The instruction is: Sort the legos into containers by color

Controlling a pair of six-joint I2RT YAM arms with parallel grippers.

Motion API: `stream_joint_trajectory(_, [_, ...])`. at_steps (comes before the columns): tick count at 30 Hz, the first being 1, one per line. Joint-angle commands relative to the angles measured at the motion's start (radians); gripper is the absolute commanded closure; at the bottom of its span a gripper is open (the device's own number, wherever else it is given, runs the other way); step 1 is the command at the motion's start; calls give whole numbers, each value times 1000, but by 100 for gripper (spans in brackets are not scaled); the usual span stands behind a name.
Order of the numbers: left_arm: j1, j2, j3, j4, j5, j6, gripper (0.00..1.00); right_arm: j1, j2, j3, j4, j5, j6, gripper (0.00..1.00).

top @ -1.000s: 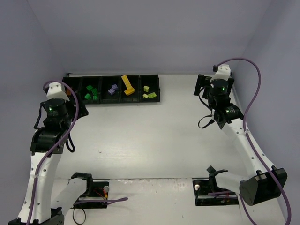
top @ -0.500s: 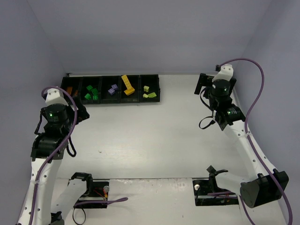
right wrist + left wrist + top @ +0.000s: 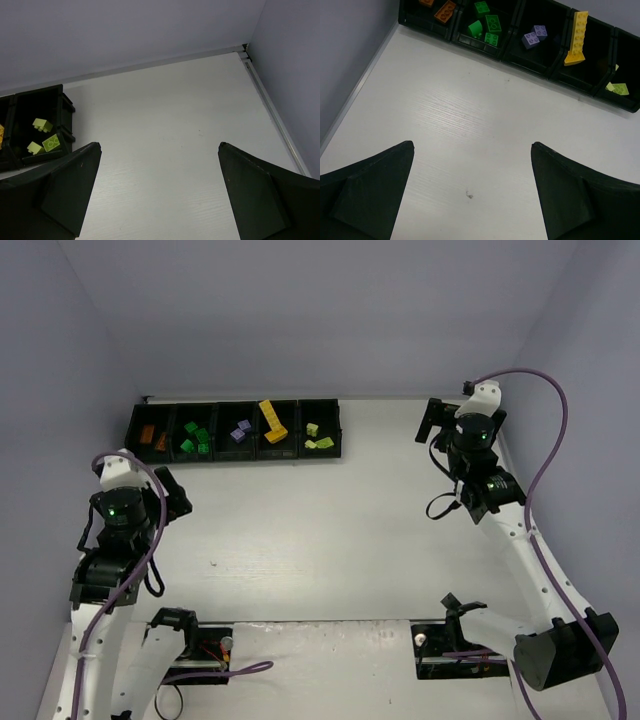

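The containers (image 3: 235,453) are a row of five joined black bins at the table's far left. They hold the legos by color: orange-brown (image 3: 152,436), dark green (image 3: 195,438), lilac (image 3: 240,430), yellow (image 3: 272,422) and lime (image 3: 317,436). The left wrist view shows the bins (image 3: 527,62) with orange-brown (image 3: 445,10), green (image 3: 487,25), lilac (image 3: 534,36), yellow (image 3: 576,37) and lime (image 3: 619,88) bricks. My left gripper (image 3: 472,144) is open and empty over bare table, well short of the bins (image 3: 172,495). My right gripper (image 3: 159,145) is open and empty at the far right (image 3: 432,422). Lime bricks (image 3: 42,125) show at its left.
Lilac walls close the table at the left, back and right (image 3: 285,45). A metal strip (image 3: 270,112) runs along the right edge. Black mounts with cables sit at the near edge (image 3: 190,640) (image 3: 455,635). No loose brick shows on the white table (image 3: 320,520).
My left arm has drawn back toward the near left, away from the bins, uncovering the leftmost bin. My right arm has shifted only slightly.
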Motion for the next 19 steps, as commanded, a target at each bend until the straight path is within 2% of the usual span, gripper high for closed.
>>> stream_joint_trajectory(1, [-5,-35,1,62,-7,2,6,8,-29,-5,88,4,16,0])
stream_joint_trajectory(19, [-5,-55,-54,47,7,-1,6,12,-23,-31,110,-9,34,0])
